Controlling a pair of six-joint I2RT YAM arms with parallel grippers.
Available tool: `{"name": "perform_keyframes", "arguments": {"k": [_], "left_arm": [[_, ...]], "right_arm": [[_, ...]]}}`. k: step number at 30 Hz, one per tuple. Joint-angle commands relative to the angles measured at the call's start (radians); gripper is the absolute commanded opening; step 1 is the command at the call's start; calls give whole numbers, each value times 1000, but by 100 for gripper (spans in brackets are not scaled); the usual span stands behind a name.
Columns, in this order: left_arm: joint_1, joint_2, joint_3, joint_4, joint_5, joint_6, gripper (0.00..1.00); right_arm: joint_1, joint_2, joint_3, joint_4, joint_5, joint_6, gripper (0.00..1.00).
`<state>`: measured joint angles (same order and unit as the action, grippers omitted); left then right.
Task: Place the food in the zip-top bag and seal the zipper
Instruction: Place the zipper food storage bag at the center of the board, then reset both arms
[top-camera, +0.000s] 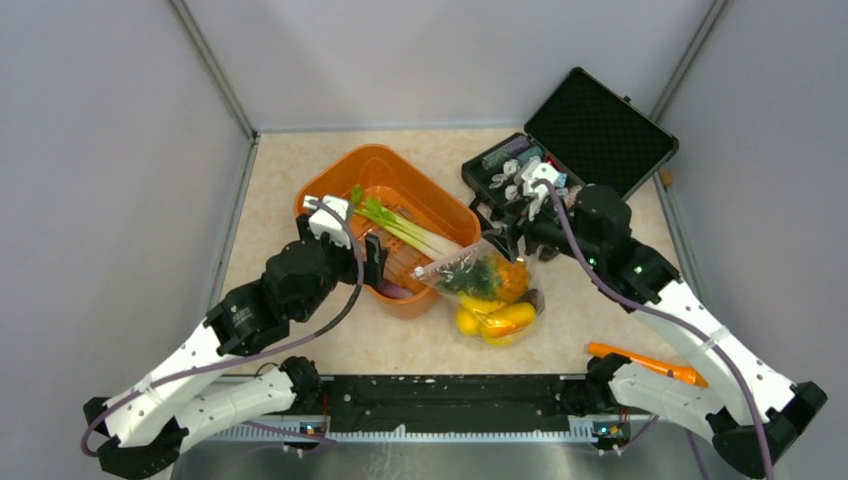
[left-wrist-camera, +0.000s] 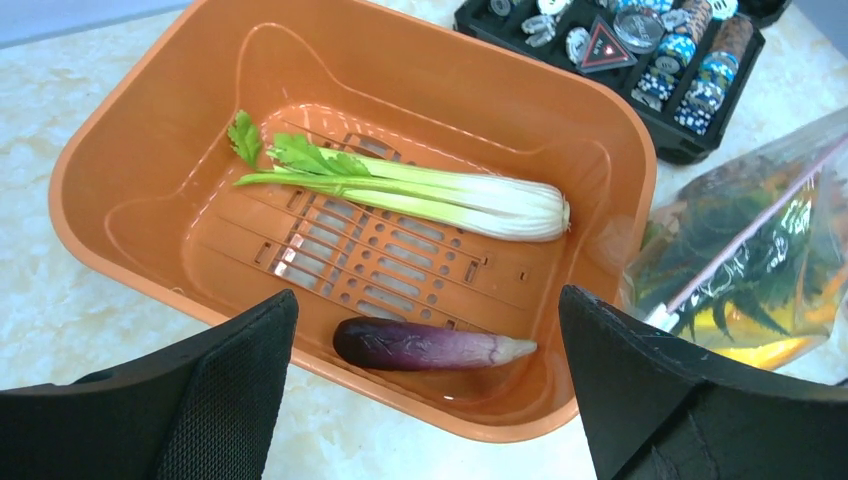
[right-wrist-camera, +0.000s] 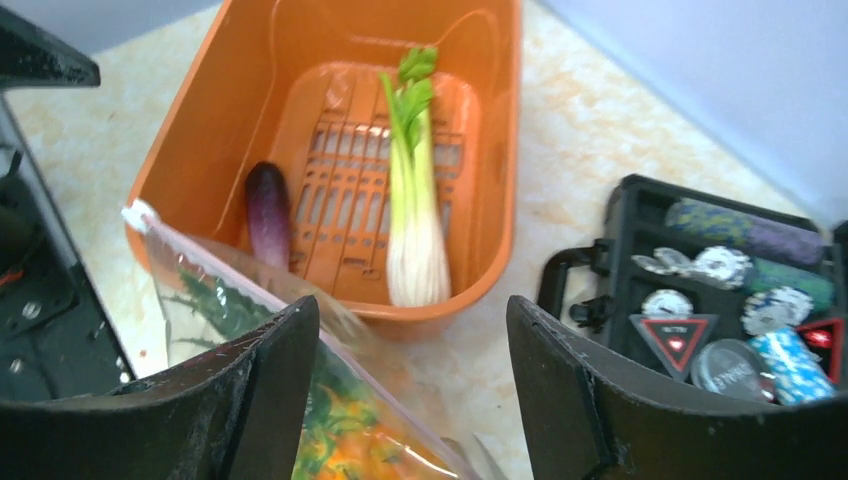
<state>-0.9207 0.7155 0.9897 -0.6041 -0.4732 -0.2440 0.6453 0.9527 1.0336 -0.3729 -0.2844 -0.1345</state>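
Observation:
The clear zip-top bag lies right of the orange tub and holds yellow lemons, a banana and the orange pineapple. Its pinkish zipper runs along the mouth facing the tub. A purple eggplant and a leafy green-white stalk lie in the tub. My left gripper is open above the tub's near rim, with the eggplant just ahead of it. My right gripper is open by the bag's far corner, holding nothing.
An open black case of small trinkets stands at the back right, close to my right gripper; it also shows in the right wrist view. An orange-handled tool lies by the right arm's base. Grey walls enclose the table.

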Motion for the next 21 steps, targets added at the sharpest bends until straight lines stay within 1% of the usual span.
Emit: {"name": "perform_keyframes", "arguments": {"k": [1, 4, 6, 8, 10, 14, 16, 19, 21], "left_arm": [[20, -10, 7, 54, -64, -28, 99], [54, -13, 5, 37, -74, -35, 99], [87, -11, 2, 36, -65, -49, 99], [136, 3, 3, 33, -28, -55, 99], [185, 31, 10, 25, 27, -62, 99], [287, 91, 28, 17, 67, -96, 99], [352, 94, 35, 24, 109, -116, 99], [478, 99, 48, 30, 191, -128, 99], [561, 117, 49, 16, 205, -130, 99]], "right_arm": [[-1, -92, -18, 160, 166, 92, 68], [-4, -102, -18, 168, 331, 127, 69], [-18, -110, -25, 172, 408, 167, 70], [-56, -117, -32, 164, 493, 222, 71], [-129, -123, -40, 143, 519, 281, 72], [-329, -145, -80, 101, 460, 407, 74], [-462, -162, -112, 95, 405, 461, 76], [-626, -168, -155, 88, 258, 514, 76], [-710, -151, -169, 63, 163, 520, 77]]}}
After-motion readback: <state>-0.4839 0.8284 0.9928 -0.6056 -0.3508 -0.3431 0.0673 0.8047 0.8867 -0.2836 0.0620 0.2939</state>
